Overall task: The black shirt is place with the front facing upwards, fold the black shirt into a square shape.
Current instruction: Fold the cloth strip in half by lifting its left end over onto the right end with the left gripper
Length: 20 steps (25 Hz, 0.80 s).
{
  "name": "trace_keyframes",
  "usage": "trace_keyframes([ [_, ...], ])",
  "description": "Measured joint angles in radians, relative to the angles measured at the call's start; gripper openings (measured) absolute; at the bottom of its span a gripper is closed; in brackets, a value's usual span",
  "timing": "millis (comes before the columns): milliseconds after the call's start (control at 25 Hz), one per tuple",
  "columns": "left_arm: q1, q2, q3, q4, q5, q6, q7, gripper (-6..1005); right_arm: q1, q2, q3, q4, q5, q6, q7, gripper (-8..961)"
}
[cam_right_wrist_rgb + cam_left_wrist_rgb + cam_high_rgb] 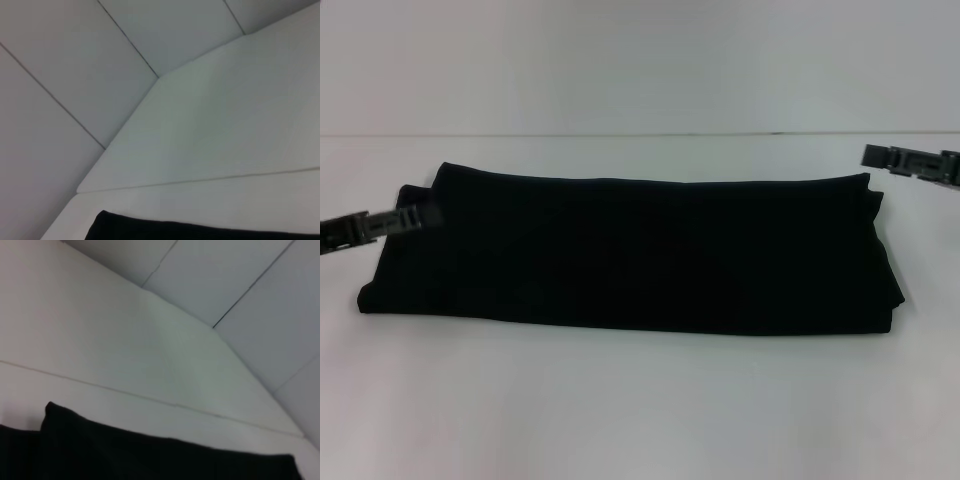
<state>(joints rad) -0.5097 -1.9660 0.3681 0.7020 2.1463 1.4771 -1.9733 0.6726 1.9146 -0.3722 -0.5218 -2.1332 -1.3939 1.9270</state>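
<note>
The black shirt (pixel 630 250) lies on the white table, folded into a long horizontal band; no lettering or label shows. My left gripper (pixel 420 216) reaches in from the left and its tip is at the shirt's left end, over the fabric edge. My right gripper (pixel 880 157) is at the right, just above and beyond the shirt's far right corner, apart from it. The shirt's edge also shows in the left wrist view (pixel 150 455) and in the right wrist view (pixel 200 232).
The white table (pixel 640 400) stretches in front of the shirt and behind it up to a pale back wall (pixel 640 60). Wall panels with seams show in both wrist views.
</note>
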Motion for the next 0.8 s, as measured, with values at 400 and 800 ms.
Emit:
trace_keyframes([
  [400, -0.004, -0.002, 0.003, 0.002, 0.077, -0.042, -0.006, 929, 0.046, 0.028, -0.045, 0.01, -0.005, 0.073, -0.005, 897],
  [800, -0.003, 0.022, 0.003, 0.007, 0.136, -0.147, -0.05, 929, 0.014, -0.052, -0.25, 0.008, -0.009, 0.064, 0.263, 898],
])
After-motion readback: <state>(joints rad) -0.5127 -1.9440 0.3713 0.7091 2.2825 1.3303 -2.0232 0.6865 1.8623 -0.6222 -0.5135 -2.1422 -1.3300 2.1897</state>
